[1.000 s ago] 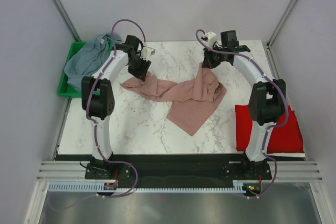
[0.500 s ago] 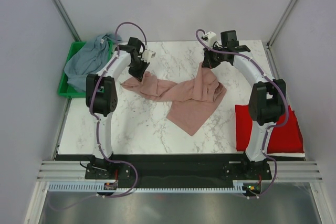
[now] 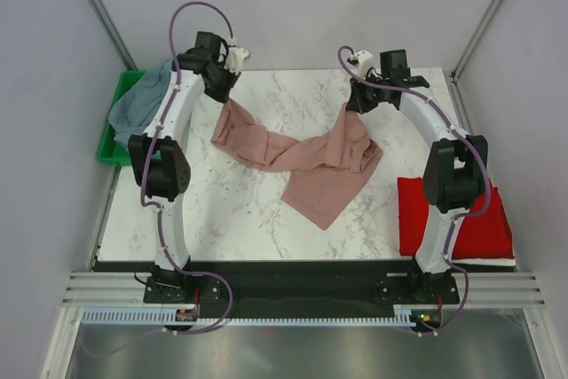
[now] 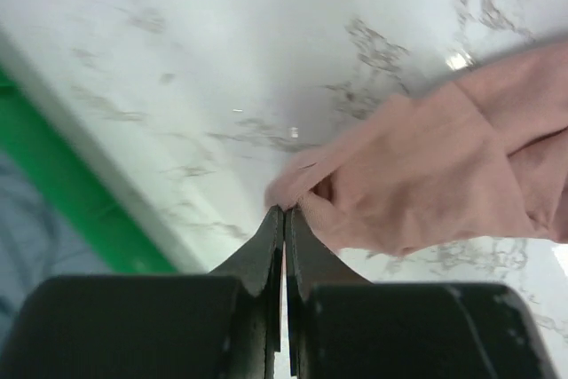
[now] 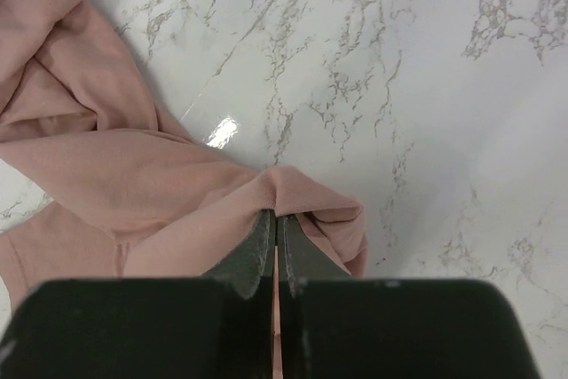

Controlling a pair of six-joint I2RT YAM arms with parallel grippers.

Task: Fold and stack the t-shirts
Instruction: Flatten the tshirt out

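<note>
The veined marble table [image 3: 248, 210] bears a crumpled dusty-pink t-shirt [image 3: 324, 166] mid-table and a flat red t-shirt [image 3: 484, 228] at its right edge. A third, grey-blue t-shirt [image 3: 142, 104] slumps over the green plastic bin [image 3: 108, 150]. The left gripper [image 4: 285, 219] and the right gripper [image 5: 274, 224] each pinch a pink fold, jaws pressed together.

A white, grey-veined marble table [image 3: 240, 210] is seen from above, enclosed on three sides by pale grey walls [image 3: 293, 6]. A green bin [image 3: 108, 155] is set just beside the table's left edge, near the far corner. Slanted metal posts [image 3: 98, 6] are fixed at the far corners. Along the near edge, aluminium rails [image 3: 302, 286] and a white slotted duct [image 3: 293, 315] are laid side by side.
</note>
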